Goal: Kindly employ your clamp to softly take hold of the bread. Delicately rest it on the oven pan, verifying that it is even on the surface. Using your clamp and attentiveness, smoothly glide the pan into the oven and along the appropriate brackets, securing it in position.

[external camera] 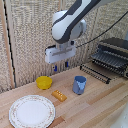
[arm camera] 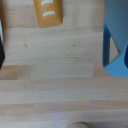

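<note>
Claw [external camera: 61, 65] hangs in the air above the wooden surface [external camera: 100, 102], fingers pointing down, nothing between them. Fingers look widely parted in the exterior view; the claw is open.

Bread [external camera: 59, 95] lies flat on the surface, below the claw and a little nearer the exterior camera, well apart in height. In the wrist view the bread [arm camera: 48, 12] sits at the frame edge, partly cut off, so the claw is not yet centred over it.

Long axis of the bread runs diagonally in the exterior view, from upper left to lower right. Judgement: the fingers should close across the short side, and they are already roughly lined up to do so.

Neighbours: blue cup [external camera: 79, 84] just beside the bread toward the exterior view's right; the blue cup [arm camera: 116, 45] also fills one side of the wrist view. Yellow bowl [external camera: 44, 82] on the other side. Patterned plate [external camera: 32, 111] nearer the camera.

Oven pan [external camera: 96, 71] juts from the front of the oven [external camera: 114, 56], well apart from the claw, toward the exterior view's right.

Step in hand, as judged: approach to bread; grasp not yet made.
</note>
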